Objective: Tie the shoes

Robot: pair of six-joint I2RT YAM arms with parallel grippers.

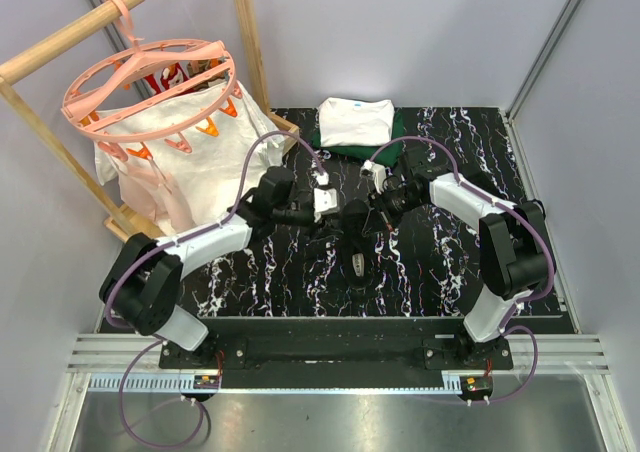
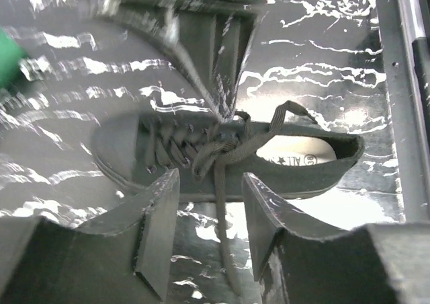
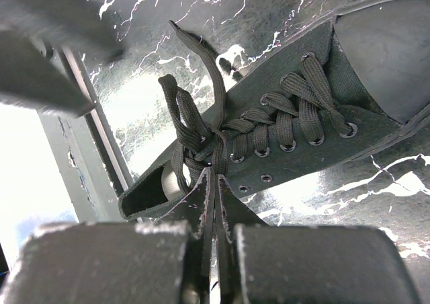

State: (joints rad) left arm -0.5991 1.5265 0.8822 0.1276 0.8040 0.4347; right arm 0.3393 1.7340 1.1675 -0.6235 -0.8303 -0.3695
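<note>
The black marbled table [image 1: 300, 277] carried a sneaker and folded clothes. Far to the left of the sneaker [image 1: 358, 252] stood a wooden rack [image 1: 60, 47] with a pink hanger [image 1: 150, 82] and a white cloth [image 1: 200, 152]. Behind the sneaker lay folded white and green clothes [image 1: 355, 124]. The sneaker itself lay in the middle of the table, between the two arms. The left gripper [image 2: 209, 179] hovered at one side of the sneaker with its jaws wide, and one strand ran loose between them. The right gripper [image 3: 213, 183] reached in from the other side of the sneaker, pinched narrow on the laces [image 3: 218, 102] near the top eyelets, and hid where they crossed.
</note>
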